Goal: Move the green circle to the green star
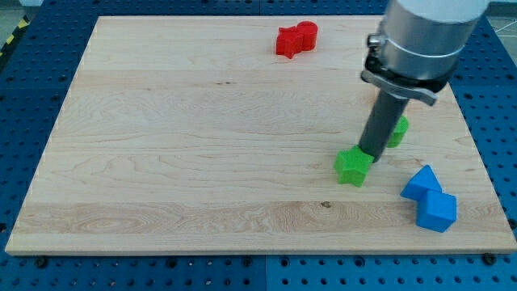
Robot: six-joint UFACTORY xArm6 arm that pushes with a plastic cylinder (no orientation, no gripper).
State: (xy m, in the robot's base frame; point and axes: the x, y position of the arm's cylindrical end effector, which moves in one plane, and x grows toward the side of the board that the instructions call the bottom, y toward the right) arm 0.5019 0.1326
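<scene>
Just beside green star [353, 166]: my tip [372, 154].

I'm in a robotics lab, by the look of it. Under me lies a pale wooden board [202, 145], set on a blue bench [32, 89] pierced with a regular grid of holes. Yellow-and-black hazard tape [11, 40] runs at the view's top left. My grey arm [424, 36] hangs over small coloured test blocks, red [296, 39], green [353, 166] and blue [430, 199].
</scene>
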